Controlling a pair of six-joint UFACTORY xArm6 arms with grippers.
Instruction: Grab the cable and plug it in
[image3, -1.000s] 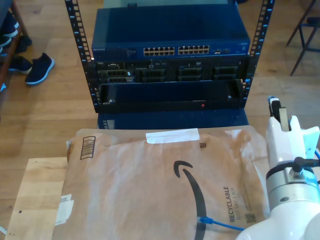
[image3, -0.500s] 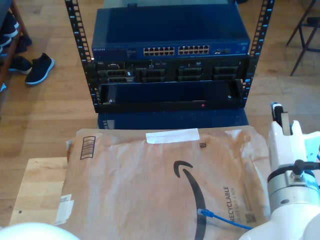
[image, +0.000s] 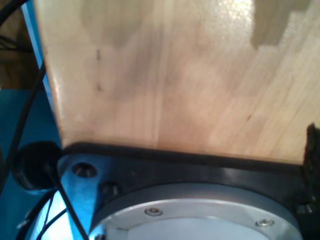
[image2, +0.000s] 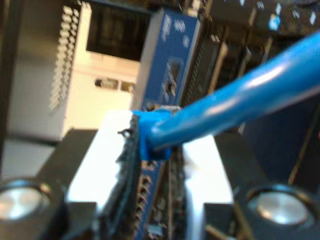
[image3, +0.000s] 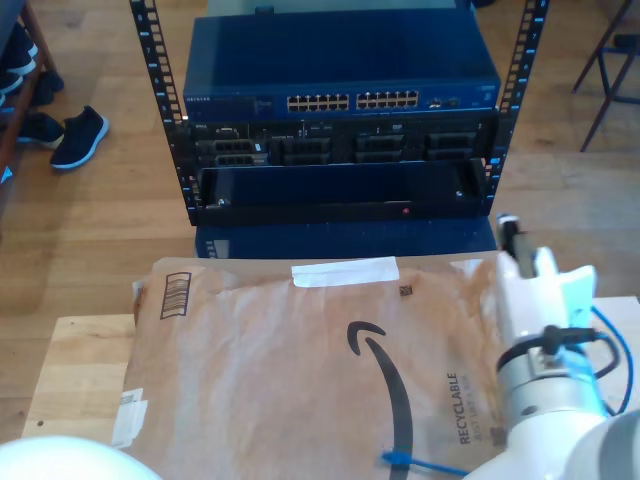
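While in hand (image2: 150, 165), cable (image2: 240, 100)

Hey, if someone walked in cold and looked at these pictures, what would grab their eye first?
Likely the blue network switch in the rack at the top of the exterior view, its row of ports facing the camera. Next, the big brown paper mailer with its black curved arrow, spread across the middle. Then the blue cable, with my second gripper shut on it close up in the second wrist view.
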